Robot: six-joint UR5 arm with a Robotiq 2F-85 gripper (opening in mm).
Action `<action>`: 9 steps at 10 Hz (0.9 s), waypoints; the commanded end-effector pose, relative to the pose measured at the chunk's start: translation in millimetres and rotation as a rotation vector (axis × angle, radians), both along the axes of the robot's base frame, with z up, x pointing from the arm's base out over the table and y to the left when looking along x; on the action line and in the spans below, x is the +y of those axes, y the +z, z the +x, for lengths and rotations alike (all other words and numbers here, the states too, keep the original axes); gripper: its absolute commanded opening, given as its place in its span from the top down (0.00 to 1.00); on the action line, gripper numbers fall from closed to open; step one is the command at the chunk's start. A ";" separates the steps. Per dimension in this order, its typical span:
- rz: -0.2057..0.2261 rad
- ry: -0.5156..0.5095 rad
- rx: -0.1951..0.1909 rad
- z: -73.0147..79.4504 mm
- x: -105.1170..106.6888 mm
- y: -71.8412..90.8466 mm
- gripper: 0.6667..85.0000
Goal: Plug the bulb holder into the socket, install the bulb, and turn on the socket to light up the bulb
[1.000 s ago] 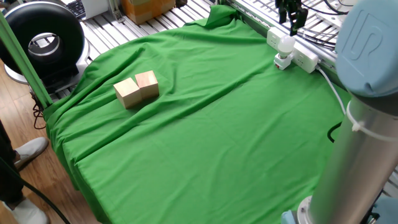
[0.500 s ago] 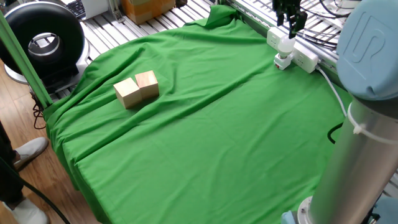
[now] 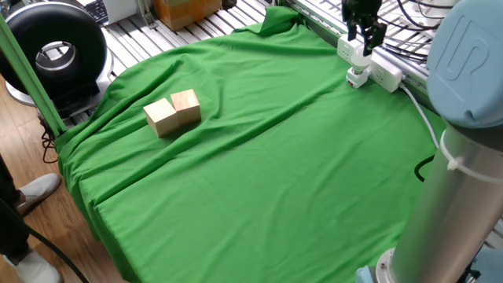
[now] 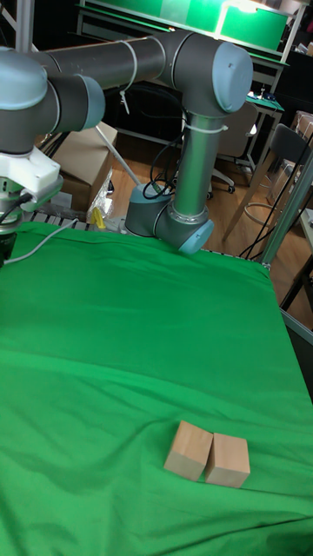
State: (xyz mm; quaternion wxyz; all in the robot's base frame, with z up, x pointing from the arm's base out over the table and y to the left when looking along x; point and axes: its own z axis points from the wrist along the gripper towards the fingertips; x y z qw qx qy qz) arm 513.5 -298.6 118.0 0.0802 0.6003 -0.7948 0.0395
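On green cloth, two wooden blocks (image 3: 173, 112), one socket (image 3: 377, 71), one bulb (image 3: 361, 56).

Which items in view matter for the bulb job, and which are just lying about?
Job: socket; bulb holder plugged into it; bulb on top; gripper above.
Lying about: two wooden blocks; green cloth.

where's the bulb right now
In the fixed view the bulb is at the far right of the green cloth, seated in the bulb holder on the socket, just below the pincer.
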 end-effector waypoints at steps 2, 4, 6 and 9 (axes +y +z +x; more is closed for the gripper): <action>0.028 0.013 0.002 -2.6 0.6 -6.5 0.27; 0.032 0.020 0.011 -6.5 -3.0 -8.5 0.27; 0.037 0.019 0.023 -11.4 -4.1 -9.6 0.27; 0.035 0.026 0.009 -8.8 -6.3 -12.2 0.29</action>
